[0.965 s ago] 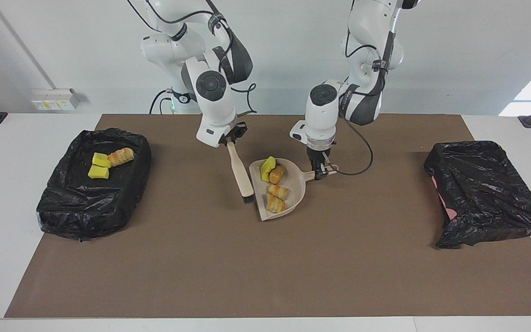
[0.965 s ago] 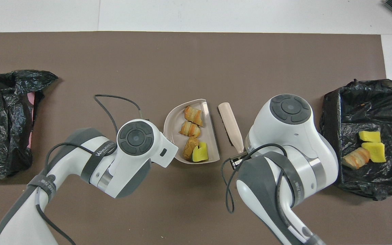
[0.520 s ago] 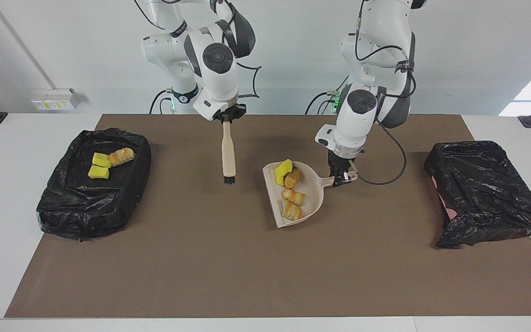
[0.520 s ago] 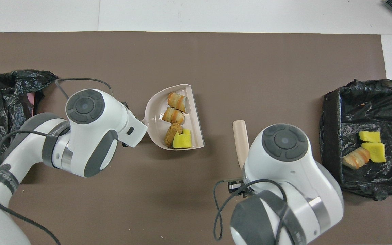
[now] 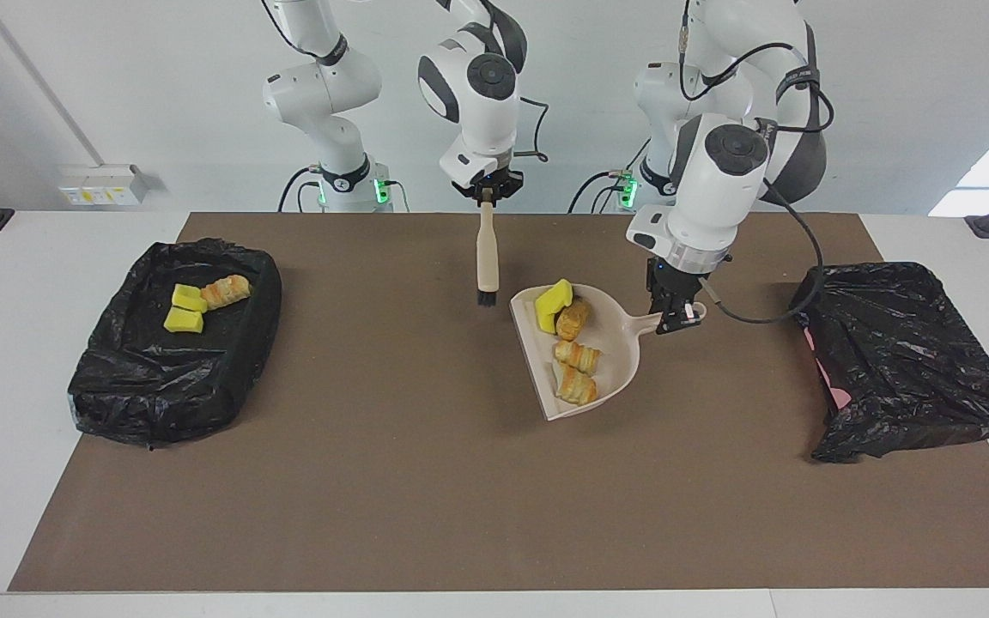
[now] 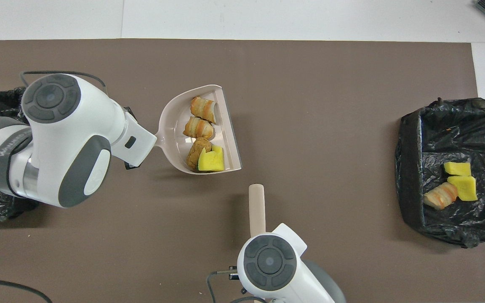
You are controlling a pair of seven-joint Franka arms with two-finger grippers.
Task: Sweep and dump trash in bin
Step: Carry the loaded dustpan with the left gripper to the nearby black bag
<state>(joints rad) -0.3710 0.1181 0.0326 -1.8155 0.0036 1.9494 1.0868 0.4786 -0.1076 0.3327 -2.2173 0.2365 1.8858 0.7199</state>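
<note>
At mid-table, toward the left arm's end — dustpan [image 5: 602, 343], beige, handle clamped in the left gripper [image 5: 673, 316], jaws closed tight on it. Since a second ago the pan has been lifted off the brown mat [image 5: 426, 481] and carried away from the sweeping spot toward the covered black bin [image 5: 907, 360] at the left arm's end; judged: sweeping finished, dumping under way.

Trash, item one — four pieces in the pan: one yellow sponge chunk [image 5: 553, 299] and three tan bread pieces [image 5: 577, 359], lying along the pan's floor, none spilled.

Trash, item two — three pieces already in the open black bin [image 5: 117, 395] at the right arm's end: two yellow chunks [image 5: 185, 309], one bread piece [image 5: 225, 291].

Brush [image 5: 486, 257], beige handle, dark bristles down, hangs from the right gripper [image 5: 486, 196], jaws shut on the handle's top. It has been raised clear of the mat and drawn back toward the robots, apart from the pan.
</note>
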